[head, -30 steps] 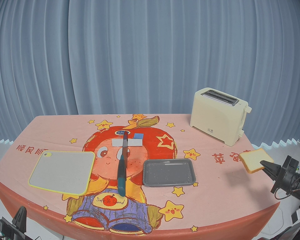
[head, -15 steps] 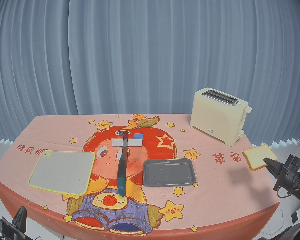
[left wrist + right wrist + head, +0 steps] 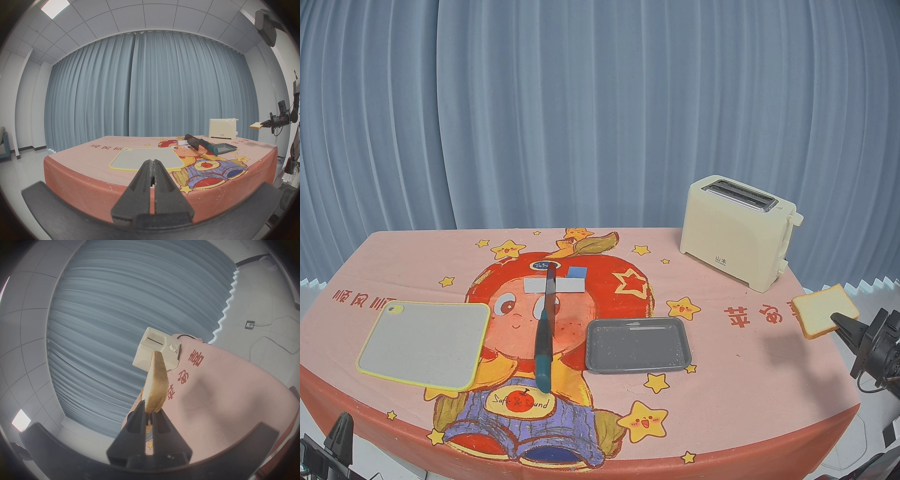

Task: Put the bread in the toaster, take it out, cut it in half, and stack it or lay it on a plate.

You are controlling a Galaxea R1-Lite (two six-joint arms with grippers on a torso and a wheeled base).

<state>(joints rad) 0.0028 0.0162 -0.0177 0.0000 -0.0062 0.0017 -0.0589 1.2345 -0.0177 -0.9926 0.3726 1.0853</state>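
Right gripper [image 3: 839, 320] clamped on bread slice [image 3: 824, 309]
You see the slice held past the table [image 3: 737, 381] edge, near the toaster [image 3: 737, 231]; left gripper [image 3: 152, 164] fingers are pressed together.

Bread slice [image 3: 824, 309] aloft near toaster [image 3: 737, 234]

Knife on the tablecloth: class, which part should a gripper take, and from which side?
Probably the teal handle of the knife, its end nearest the robot; the blade points away. Come down from above, closing across the handle's narrow width, with the cutting board and tray lying clear to either side.
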